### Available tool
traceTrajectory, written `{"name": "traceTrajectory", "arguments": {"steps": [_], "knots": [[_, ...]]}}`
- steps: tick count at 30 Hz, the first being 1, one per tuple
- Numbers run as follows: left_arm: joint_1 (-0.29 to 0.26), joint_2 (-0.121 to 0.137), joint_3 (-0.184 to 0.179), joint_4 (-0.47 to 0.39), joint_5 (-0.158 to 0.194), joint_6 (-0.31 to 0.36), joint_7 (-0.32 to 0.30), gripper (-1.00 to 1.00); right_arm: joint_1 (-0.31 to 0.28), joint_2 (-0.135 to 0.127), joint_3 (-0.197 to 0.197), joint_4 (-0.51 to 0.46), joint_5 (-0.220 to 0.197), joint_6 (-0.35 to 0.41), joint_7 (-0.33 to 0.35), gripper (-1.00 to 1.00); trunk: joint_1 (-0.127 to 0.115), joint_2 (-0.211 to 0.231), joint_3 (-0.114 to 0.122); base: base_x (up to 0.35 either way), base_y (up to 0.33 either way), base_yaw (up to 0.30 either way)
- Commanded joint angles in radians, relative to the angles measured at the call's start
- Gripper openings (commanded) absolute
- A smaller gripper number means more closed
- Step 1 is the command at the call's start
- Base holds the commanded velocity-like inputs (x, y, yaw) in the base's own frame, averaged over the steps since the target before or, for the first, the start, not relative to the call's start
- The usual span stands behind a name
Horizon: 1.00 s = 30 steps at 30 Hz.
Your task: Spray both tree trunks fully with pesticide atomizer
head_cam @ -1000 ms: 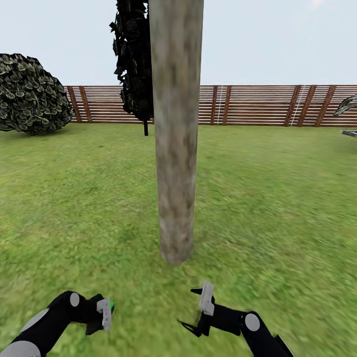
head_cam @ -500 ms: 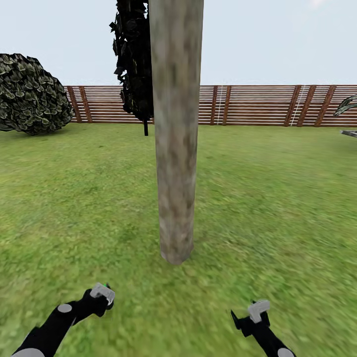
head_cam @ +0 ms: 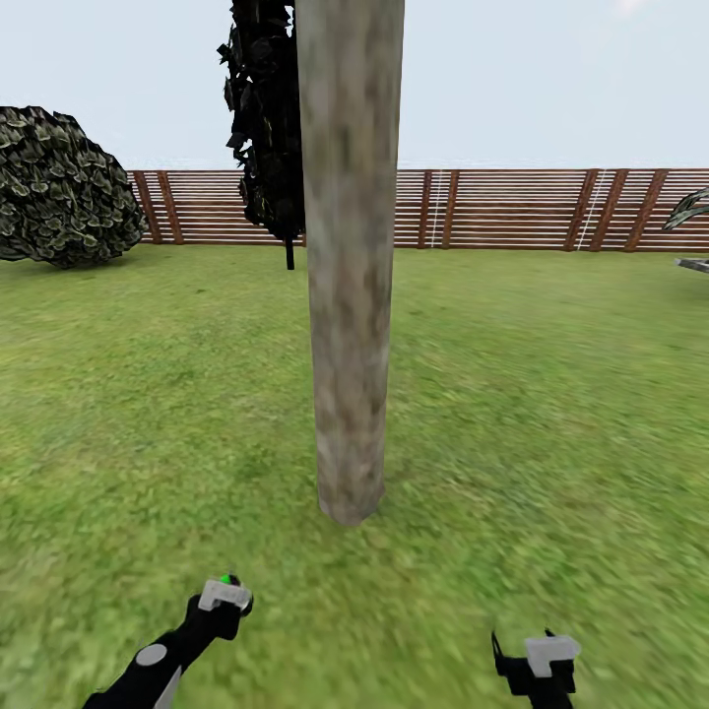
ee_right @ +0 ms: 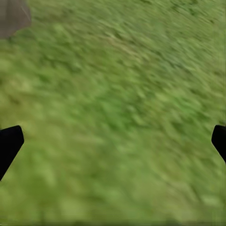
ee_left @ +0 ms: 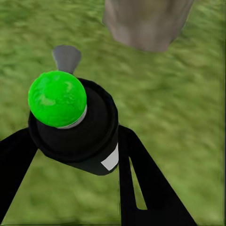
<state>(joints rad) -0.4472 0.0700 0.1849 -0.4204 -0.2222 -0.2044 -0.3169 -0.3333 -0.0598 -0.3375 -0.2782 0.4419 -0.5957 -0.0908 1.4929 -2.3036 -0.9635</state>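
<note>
Green-capped black pesticide atomizer (ee_left: 73, 125) sits clamped in my left hand (head_cam: 225, 597); my right hand (ee_right: 113, 141) hangs spread and empty. Before me, the mottled grey-beige trunk (head_cam: 348, 295) looks bare, so spraying remains.

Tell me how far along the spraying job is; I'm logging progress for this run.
Done: the pesticide atomizer is off the floor, gripped in the left gripper near the tree trunk. In hand: the robot faces that trunk. Left: no pesticide haze shows on the bark, so spraying both trees remains. The right gripper is open over the grass.
</note>
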Motion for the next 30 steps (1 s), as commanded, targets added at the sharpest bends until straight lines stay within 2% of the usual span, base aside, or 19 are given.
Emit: {"name": "traceTrajectory", "arguments": {"steps": [1,4,5,8,18,23,24,28,30], "knots": [[0.005,0.0,0.009,0.004,-0.005,-0.027,-0.006,-1.0,-0.001,0.002,-0.003,0.01,0.011,-0.004,-0.005,1.0,0.0,0.0,-0.001,0.0,0.0,0.0],[0.009,0.0,0.01,0.007,0.004,-0.073,-0.005,-1.0,0.0,0.005,-0.003,0.054,0.012,-0.004,-0.005,1.0,0.0,0.0,-0.001,0.0,0.0,0.0],[0.01,-0.001,0.01,0.008,0.028,-0.089,-0.005,-1.0,0.0,0.005,-0.003,0.082,0.012,-0.005,-0.006,1.0,0.0,0.0,-0.001,0.068,0.0,0.0],[0.01,-0.006,0.009,0.007,0.05,-0.096,-0.005,-1.0,-0.001,0.006,-0.003,0.094,0.009,-0.007,-0.006,1.0,0.0,0.0,-0.001,0.19,-0.002,0.0],[0.01,-0.011,0.01,0.004,0.055,-0.098,-0.005,-1.0,-0.001,0.011,-0.004,0.097,0.007,-0.01,-0.009,1.0,0.0,0.0,-0.001,0.237,-0.115,0.0],[0.01,-0.01,0.011,0.003,0.058,-0.098,-0.005,-1.0,0.0,0.012,-0.006,0.099,0.007,-0.009,-0.012,1.0,0.0,0.0,-0.001,0.068,-0.245,-0.258],[0.008,-0.039,0.001,0.0,0.046,-0.064,0.043,-1.0,0.0,0.01,-0.006,0.098,0.007,-0.01,-0.012,1.0,0.0,0.0,-0.001,0.0,0.0,-0.001],[0.006,-0.049,-0.012,-0.007,0.044,0.055,0.044,-1.0,0.0,0.008,-0.007,0.097,0.006,-0.01,-0.013,1.0,0.0,0.0,-0.001,0.0,0.0,0.0],[0.006,-0.05,-0.018,-0.008,0.041,0.083,0.044,-1.0,0.0,0.009,-0.007,0.097,0.006,-0.01,-0.013,1.0,0.0,0.0,-0.001,0.0,0.0,0.0]]}}
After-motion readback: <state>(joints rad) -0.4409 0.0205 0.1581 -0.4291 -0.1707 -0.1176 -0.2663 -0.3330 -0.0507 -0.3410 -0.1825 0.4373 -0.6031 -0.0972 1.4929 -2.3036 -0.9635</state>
